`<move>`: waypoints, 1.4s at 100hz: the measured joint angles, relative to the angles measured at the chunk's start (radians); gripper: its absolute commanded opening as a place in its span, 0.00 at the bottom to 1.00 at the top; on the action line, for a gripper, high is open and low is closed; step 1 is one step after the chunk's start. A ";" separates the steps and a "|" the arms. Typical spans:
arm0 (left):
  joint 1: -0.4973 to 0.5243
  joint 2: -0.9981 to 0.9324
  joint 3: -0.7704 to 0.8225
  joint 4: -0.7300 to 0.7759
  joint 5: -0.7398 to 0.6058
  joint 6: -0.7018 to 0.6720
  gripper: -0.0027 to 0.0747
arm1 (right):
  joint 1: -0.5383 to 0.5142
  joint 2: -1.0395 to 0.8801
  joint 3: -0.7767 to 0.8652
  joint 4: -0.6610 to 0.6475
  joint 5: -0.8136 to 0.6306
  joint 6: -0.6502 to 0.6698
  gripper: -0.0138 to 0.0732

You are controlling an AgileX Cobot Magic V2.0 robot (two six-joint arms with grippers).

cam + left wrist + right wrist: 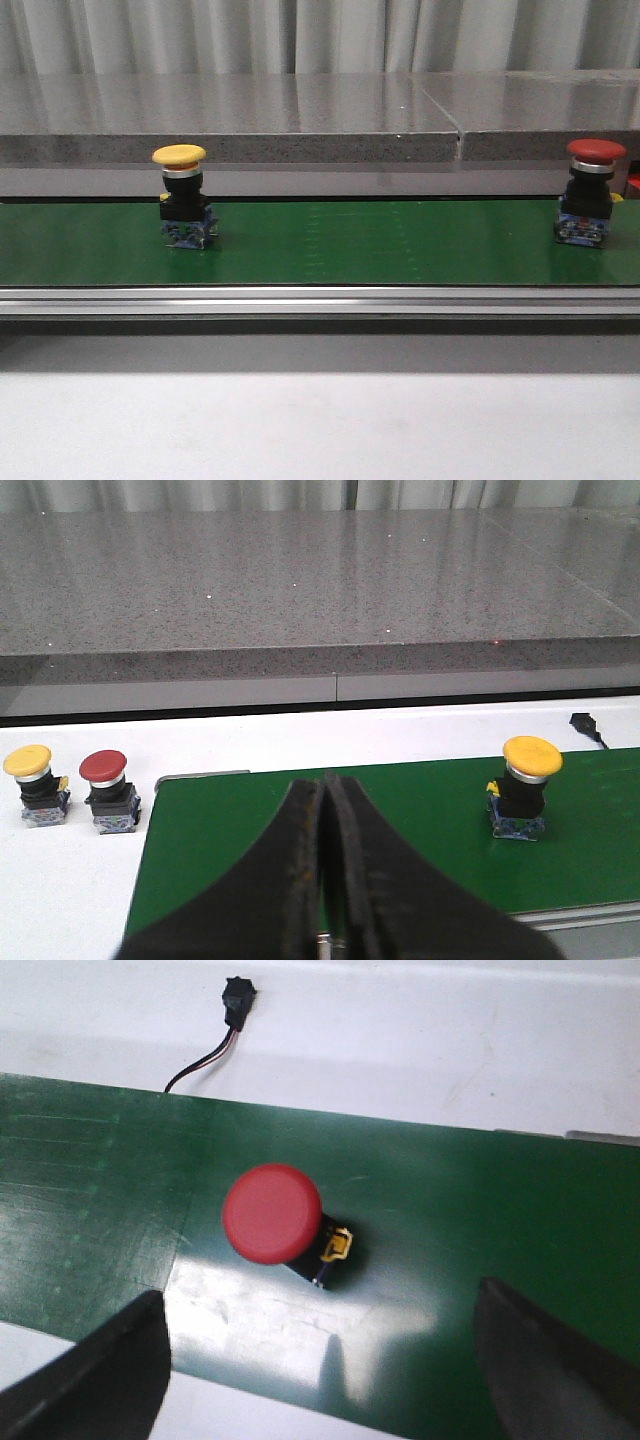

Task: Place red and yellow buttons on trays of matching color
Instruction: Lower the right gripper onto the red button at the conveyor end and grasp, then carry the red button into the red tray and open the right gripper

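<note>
Front view shows a long green belt point(320, 245) running across in front of me, with a yellow button point(180, 195) standing upright on it toward my left and a red button point(594, 190) upright at the far right end, the two well apart; behind them lies a grey stone ledge point(300, 115), and neither of my arms appears in this view. From my left wrist, my left pincer point(324, 860) hangs over the near end of the belt with its two dark fingers pressed together, nothing between them. That same yellow button point(525, 795) stands further along the belt, clear of the fingers. Off the belt, on the white tabletop point(70, 880), a second yellow button point(35, 785) and a second red button point(108, 790) stand just beside each other. From my right wrist, I look down at a slant on the red button's cap point(272, 1213), with a small yellow tab on its black body. My right pincer point(320, 1360) is spread wide, one finger point(105, 1370) on each side of the button and well clear of it, gripping nothing. A thin cable with a small black plug point(238, 998) lies on the white surface beyond the belt. I see only the edge of a red tray, at the far right of the front view, behind the belt
</note>
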 measured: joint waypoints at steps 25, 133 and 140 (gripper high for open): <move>0.000 0.000 0.000 0.000 0.000 0.000 0.01 | 0.039 0.150 -0.046 0.000 -0.086 -0.033 0.87; 0.000 0.000 0.000 -0.004 0.000 0.000 0.01 | -0.047 0.417 -0.353 0.002 -0.088 -0.062 0.35; 0.000 0.000 0.000 -0.004 0.000 0.000 0.01 | -0.088 0.465 -0.410 0.002 -0.088 -0.062 0.35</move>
